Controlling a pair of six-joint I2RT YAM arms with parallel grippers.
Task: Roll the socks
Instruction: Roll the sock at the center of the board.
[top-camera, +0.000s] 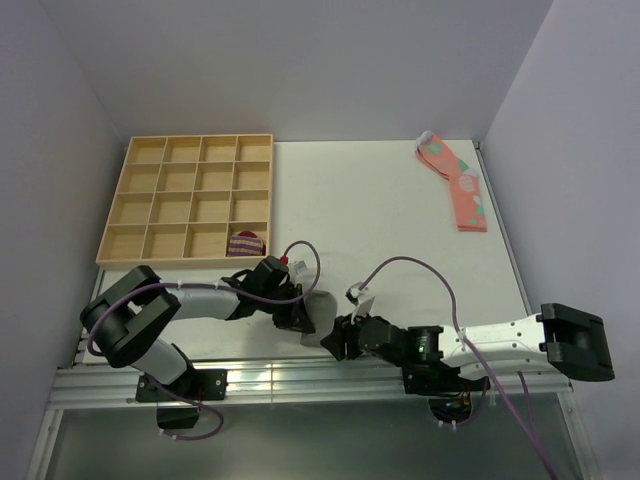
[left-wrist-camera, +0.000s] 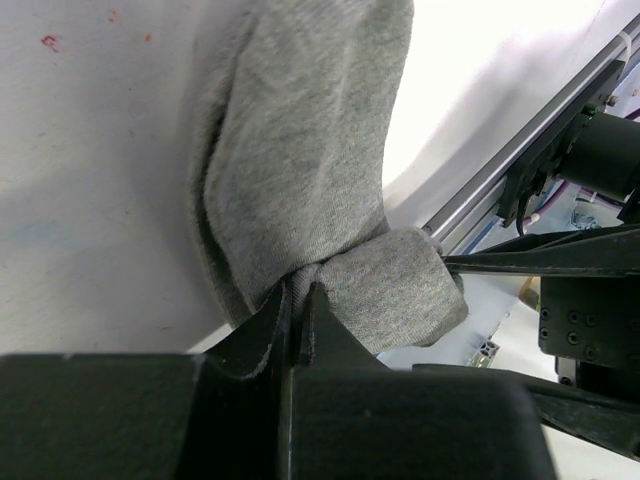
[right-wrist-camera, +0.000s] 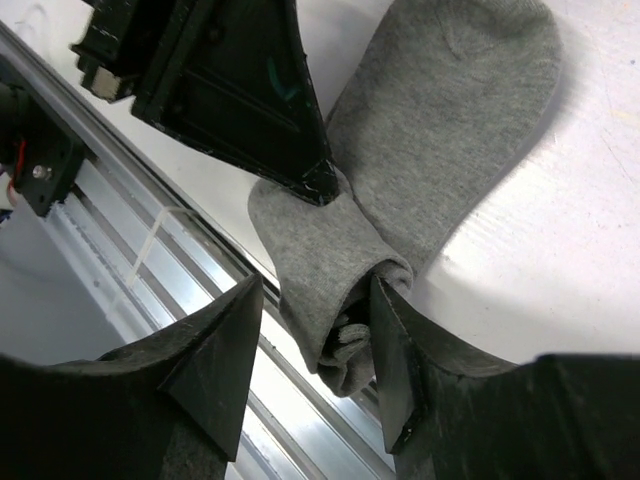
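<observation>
The grey socks (top-camera: 322, 310) lie at the table's near edge, between my two grippers. My left gripper (left-wrist-camera: 298, 290) is shut on a pinch of the grey fabric (left-wrist-camera: 300, 130), right beside the rolled end (left-wrist-camera: 395, 290). In the right wrist view, the rolled end of the socks (right-wrist-camera: 320, 270) hangs over the edge between the jaws of my right gripper (right-wrist-camera: 315, 290), which stands open. Its right finger (right-wrist-camera: 390, 340) is pushed into the roll's fold and its left finger (right-wrist-camera: 225, 345) stays apart from the fabric. The toe end (right-wrist-camera: 460, 90) lies flat on the table.
An aluminium rail (top-camera: 300, 375) runs along the near table edge under the roll. A wooden compartment tray (top-camera: 185, 150) stands at the back left with a purple-striped sock bundle (top-camera: 245, 243) in one cell. Pink spotted socks (top-camera: 460, 185) lie at the back right.
</observation>
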